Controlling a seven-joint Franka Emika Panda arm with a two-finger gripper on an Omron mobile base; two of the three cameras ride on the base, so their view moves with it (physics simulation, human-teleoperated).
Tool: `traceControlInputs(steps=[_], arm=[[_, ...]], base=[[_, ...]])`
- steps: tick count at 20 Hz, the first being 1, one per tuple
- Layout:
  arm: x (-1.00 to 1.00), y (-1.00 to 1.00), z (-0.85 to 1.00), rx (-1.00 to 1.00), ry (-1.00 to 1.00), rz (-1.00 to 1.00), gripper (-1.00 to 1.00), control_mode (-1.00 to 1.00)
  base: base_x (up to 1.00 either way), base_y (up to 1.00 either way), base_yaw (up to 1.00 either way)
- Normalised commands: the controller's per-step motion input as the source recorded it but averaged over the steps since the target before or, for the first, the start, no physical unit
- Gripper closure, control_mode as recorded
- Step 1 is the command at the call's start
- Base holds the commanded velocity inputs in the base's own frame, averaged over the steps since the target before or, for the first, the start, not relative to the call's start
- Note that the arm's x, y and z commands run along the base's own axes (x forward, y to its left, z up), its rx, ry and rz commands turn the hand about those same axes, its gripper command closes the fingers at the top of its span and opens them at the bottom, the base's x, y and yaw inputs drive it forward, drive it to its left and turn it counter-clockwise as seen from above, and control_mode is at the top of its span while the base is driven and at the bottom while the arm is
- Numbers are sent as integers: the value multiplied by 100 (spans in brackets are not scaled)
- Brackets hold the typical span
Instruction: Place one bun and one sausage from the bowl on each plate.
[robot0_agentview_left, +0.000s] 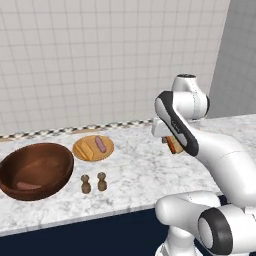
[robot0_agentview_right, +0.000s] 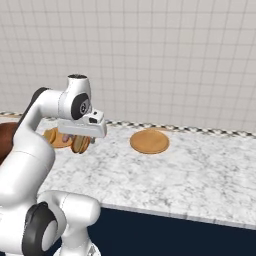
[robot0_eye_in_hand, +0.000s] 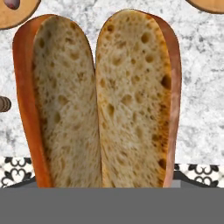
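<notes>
My pincer (robot0_agentview_right: 80, 145) holds 1 split bun (robot0_eye_in_hand: 98, 100) above the marble desk (robot0_agentview_left: 140, 170), jaws spread wide around it. The bowl (robot0_agentview_left: 35, 170) stands at the left with 1 sausage (robot0_agentview_left: 27, 186) inside. The near plate (robot0_agentview_left: 93, 148) carries 1 bun and 1 sausage. The other plate (robot0_agentview_right: 149, 141) lies bare, well apart on the right.

Bowl (robot0_agentview_left: 36, 170): dark, smooth, faintly glossy wood. Counter (robot0_agentview_left: 135, 170): polished grey-veined marble. Bun (robot0_eye_in_hand: 98, 100): porous, matt crumb with smooth orange-brown crust. Plate (robot0_agentview_right: 149, 141): matt tan. Wall (robot0_agentview_right: 150, 60): pale square tiles.
</notes>
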Motion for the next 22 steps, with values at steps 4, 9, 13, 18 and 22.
traceControlInputs(steps=[4,9,13,18,22], arm=[[0,0,0,0,0,0,100,100],[0,0,0,0,0,0,100,100],[0,0,0,0,0,0,100,100],[8,-4,0,0,0,1,100,-100],[46,-86,-2,0,0,1,100,-100]], base=[[0,40,0],[18,1,0],[35,3,0],[23,0,0],[0,0,0]])
